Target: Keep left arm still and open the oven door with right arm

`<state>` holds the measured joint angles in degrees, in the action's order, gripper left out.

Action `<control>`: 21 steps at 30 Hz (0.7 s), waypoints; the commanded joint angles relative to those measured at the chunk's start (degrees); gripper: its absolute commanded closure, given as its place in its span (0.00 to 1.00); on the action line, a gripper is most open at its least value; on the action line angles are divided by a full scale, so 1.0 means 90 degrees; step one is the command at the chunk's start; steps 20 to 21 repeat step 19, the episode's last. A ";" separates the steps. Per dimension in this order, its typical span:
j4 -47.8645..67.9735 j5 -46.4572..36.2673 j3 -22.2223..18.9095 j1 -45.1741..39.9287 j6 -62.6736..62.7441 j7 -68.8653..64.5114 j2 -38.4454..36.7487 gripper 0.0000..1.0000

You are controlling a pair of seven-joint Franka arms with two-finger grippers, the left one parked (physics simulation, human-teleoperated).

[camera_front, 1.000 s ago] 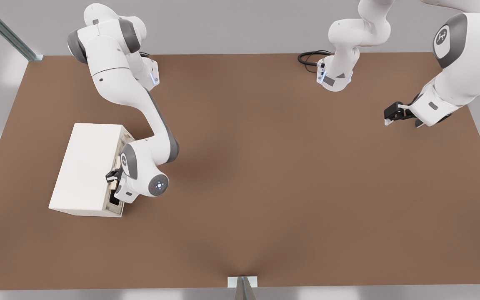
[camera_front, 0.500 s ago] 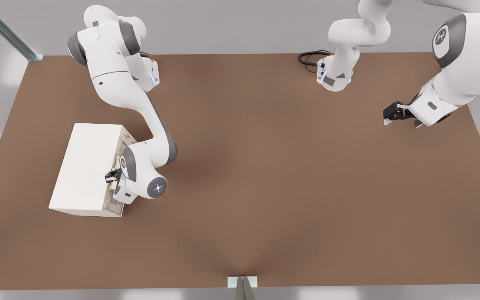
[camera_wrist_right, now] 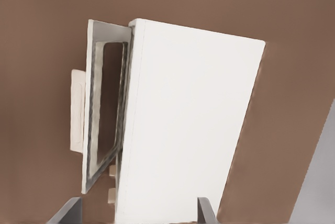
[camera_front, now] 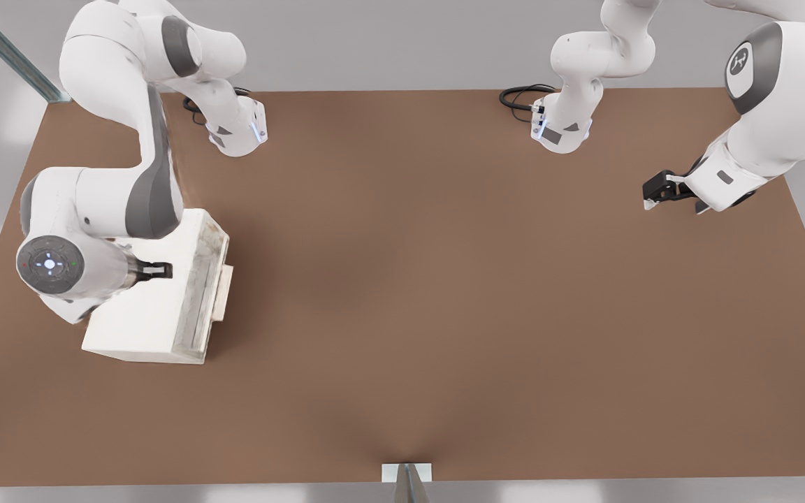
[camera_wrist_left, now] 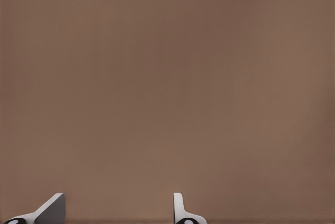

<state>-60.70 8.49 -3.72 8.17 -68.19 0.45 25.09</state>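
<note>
The gripper (camera_front: 165,270) hangs over the plain white top of the oven (camera_front: 138,314), at the left middle of the front view, pointing toward that view's right. In the right wrist view its two grey fingertips (camera_wrist_right: 68,212) stand wide apart with nothing between them, well clear of the oven below.

One oven sits on the brown table (camera_front: 444,293). It is a single white box, set at a slant in the left half of the front view. Its oven door (camera_wrist_right: 104,111) has swung partly away from the box: in the right wrist view the cream frame with its dark glass window stands at an angle to the front edge of the oven, with a gap between them. One pale beige bar handle (camera_front: 223,293) sticks out from the door's outer face, toward the front view's right. What lies inside the oven cannot be made out; only a sliver of the opening shows. Two small beige blocks (camera_wrist_right: 112,182) show in the gap by the oven's front face.

The right arm (camera_front: 95,202) rises from its base at the upper left of the front view and bends over the oven, its lit round cap (camera_front: 49,264) facing the camera.
</note>
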 commanded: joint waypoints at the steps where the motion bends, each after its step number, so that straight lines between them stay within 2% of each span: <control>1: -0.0724 -0.0933 0.0023 -0.0244 0.0400 -0.0304 -0.0892 0.00; 3: -0.1994 -0.0826 0.0023 -0.0410 -0.0538 -0.0295 -0.1859 0.00; 21: -0.2240 -0.0845 0.0013 -0.0440 -0.0588 -0.0304 -0.1899 0.00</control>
